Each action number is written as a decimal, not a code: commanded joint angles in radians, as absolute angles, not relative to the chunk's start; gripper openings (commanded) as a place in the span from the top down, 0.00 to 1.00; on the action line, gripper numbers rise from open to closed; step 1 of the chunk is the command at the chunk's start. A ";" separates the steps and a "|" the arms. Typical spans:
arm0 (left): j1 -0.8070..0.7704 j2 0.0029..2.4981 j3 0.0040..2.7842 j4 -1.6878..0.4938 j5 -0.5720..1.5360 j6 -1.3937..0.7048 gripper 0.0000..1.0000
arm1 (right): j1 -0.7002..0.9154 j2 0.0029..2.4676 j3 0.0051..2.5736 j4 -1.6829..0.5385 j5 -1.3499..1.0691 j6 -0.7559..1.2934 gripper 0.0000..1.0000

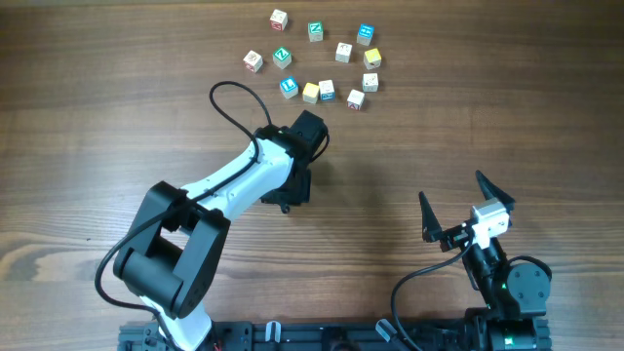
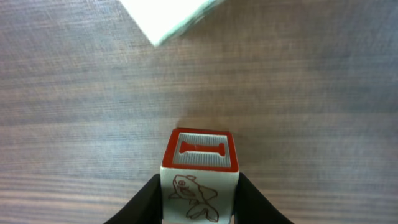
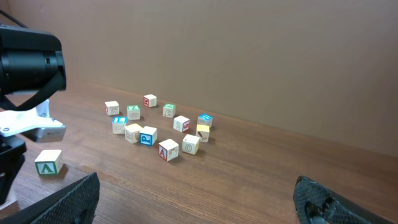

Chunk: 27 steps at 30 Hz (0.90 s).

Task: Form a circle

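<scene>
A white letter cube (image 2: 199,149) with a red-framed top face and a fish drawing on its side stands on the wood table. My left gripper (image 2: 199,190) is shut on it, a black finger against each side. Overhead, the left gripper (image 1: 306,134) covers this cube, just below several letter cubes (image 1: 327,90) spread in a loose ring; no tight circle shows. The yellow cube (image 1: 310,93) lies on the ring's near side. My right gripper (image 1: 450,187) (image 3: 196,186) hangs open over bare table at the front right, far from the cubes.
A blurred white cube corner (image 2: 168,15) lies just ahead of the held cube. A cube with a green letter (image 3: 48,161) sits under the left arm; I cannot tell whether it is the held one. A black cable (image 1: 226,97) loops left of the arm.
</scene>
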<state>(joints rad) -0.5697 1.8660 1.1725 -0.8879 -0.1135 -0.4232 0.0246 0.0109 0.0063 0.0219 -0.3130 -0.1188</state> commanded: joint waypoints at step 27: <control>-0.571 1.897 1.162 -0.766 -0.175 -0.344 0.65 | 0.027 0.005 0.005 0.025 -0.310 -0.129 0.00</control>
<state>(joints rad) -0.5694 1.8812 1.1721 -0.7738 -0.1535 -0.3561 0.0246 0.0109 0.0063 0.0219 -0.3130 -0.1188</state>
